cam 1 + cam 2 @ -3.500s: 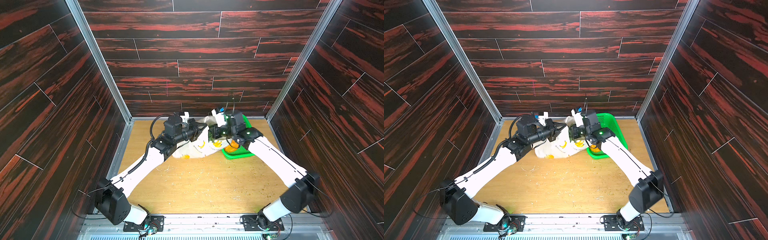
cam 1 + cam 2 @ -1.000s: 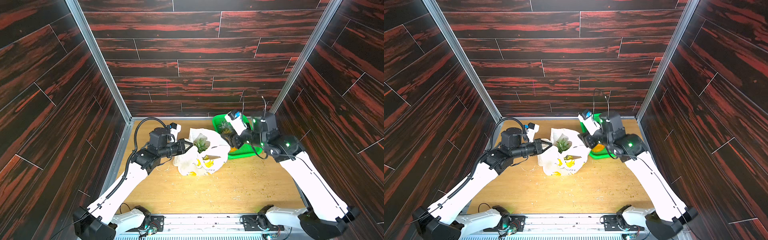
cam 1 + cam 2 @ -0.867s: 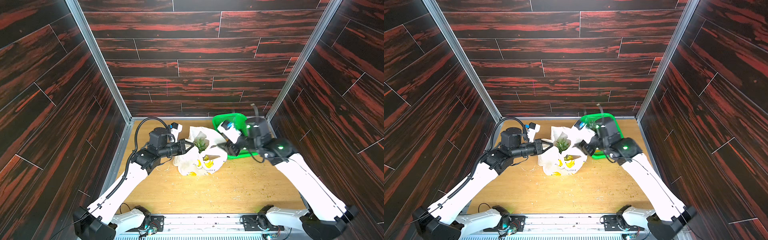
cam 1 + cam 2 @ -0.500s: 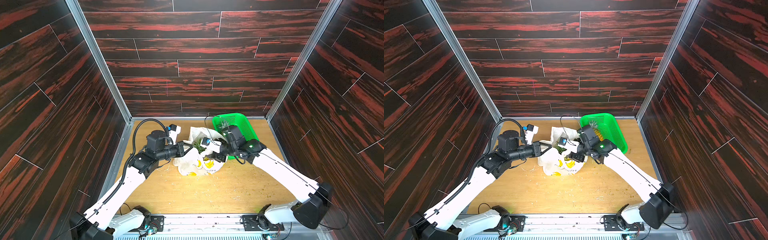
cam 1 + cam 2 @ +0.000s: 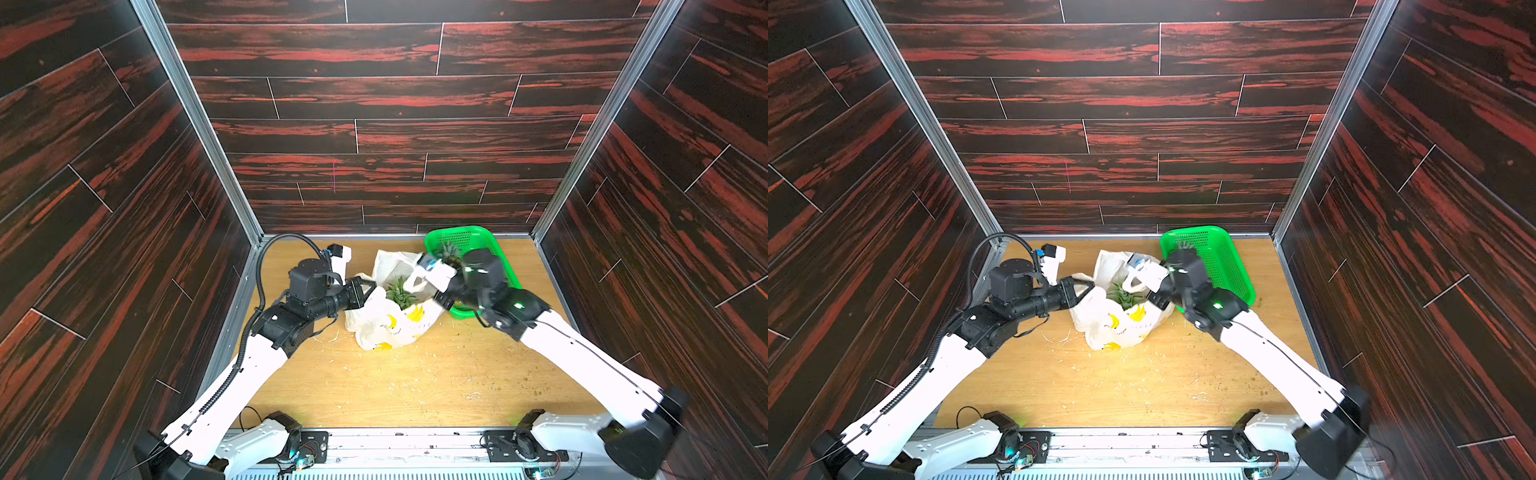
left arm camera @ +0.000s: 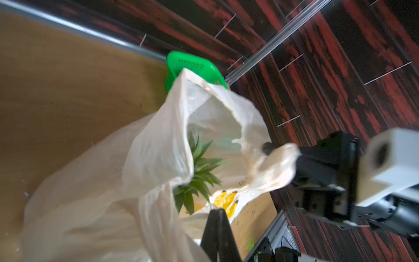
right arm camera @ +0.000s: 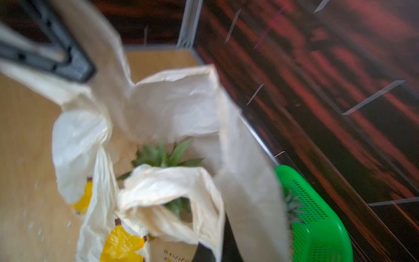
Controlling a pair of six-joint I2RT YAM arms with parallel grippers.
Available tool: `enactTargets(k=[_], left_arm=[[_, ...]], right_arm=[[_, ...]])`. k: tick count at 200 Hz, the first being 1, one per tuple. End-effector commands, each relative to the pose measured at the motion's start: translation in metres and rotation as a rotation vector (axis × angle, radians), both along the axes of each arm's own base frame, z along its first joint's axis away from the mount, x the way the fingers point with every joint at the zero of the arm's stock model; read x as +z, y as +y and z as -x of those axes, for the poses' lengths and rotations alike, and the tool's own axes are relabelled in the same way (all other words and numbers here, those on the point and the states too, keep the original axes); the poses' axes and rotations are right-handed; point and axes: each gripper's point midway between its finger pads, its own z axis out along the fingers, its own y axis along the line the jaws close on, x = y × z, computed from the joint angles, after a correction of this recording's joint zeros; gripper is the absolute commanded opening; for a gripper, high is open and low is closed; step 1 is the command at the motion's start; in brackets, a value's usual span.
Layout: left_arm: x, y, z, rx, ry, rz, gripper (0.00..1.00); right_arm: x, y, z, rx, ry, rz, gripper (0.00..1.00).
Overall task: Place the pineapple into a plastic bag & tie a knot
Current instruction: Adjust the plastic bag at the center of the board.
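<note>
Pincers both clamped: my left pincer (image 5: 370,286) pinches one edge of the crinkly white banana-printed carrier bag (image 5: 386,326). My right pincer (image 6: 268,148) grips its opposite side.

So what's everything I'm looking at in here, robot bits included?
bag: 1, white with yellow banana prints, middle of the table, mouth open
pineapples: 2, green crowns showing; one inside the bag, one in the basket
basket: 1, green mesh, back right corner, beside the bag
crumbs: many, pale, scattered on the table around the bag
table: 1, light wood, the floor of the booth
walls: 3, dark red-streaked wood planks, around the table
arms: 2, white and black, reaching in from the near edge
left gripper: 1, black, shut on the bag's left edge
right gripper: 1, black, shut on the bag's right handle
</note>
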Motion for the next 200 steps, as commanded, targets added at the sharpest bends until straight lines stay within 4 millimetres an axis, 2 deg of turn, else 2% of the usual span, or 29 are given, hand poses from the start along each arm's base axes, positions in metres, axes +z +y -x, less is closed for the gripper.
enactTargets(k=[1, 17, 41, 66, 89, 109, 123, 152, 171, 200], left_arm=[[0.041, -0.006, 0.009, -0.064, -0.125, 0.056, 0.00], [0.040, -0.015, 0.017, -0.133, -0.126, 0.093, 0.00], [0.028, -0.025, 0.026, -0.212, -0.083, 0.129, 0.00], [0.018, -0.029, 0.030, -0.247, -0.046, 0.127, 0.00], [0.016, -0.021, 0.022, -0.178, -0.050, 0.105, 0.00], [0.012, -0.001, -0.003, 0.011, -0.034, 0.042, 0.00], [0.006, 0.017, -0.030, 0.180, 0.030, 0.017, 0.00], [0.010, 0.015, -0.075, 0.264, 0.114, 0.089, 0.00], [0.023, 0.025, -0.096, 0.326, 0.093, 0.119, 0.00], [0.067, 0.046, -0.115, 0.387, -0.017, 0.153, 0.00]], right_arm=[[0.018, -0.020, -0.008, -0.234, 0.148, -0.352, 0.00], [0.002, -0.039, -0.007, -0.374, 0.249, -0.442, 0.00], [-0.015, -0.059, -0.001, -0.483, 0.312, -0.420, 0.00], [-0.015, -0.072, 0.009, -0.504, 0.316, -0.388, 0.00], [-0.009, -0.069, 0.013, -0.465, 0.317, -0.372, 0.00], [0.006, -0.045, 0.000, -0.397, 0.320, -0.413, 0.00], [0.025, -0.025, -0.021, -0.368, 0.318, -0.504, 0.00], [0.066, 0.013, -0.069, -0.270, 0.396, -0.726, 0.00], [0.094, 0.030, -0.091, -0.164, 0.407, -0.779, 0.00], [0.138, 0.028, -0.120, -0.042, 0.369, -0.886, 0.00]])
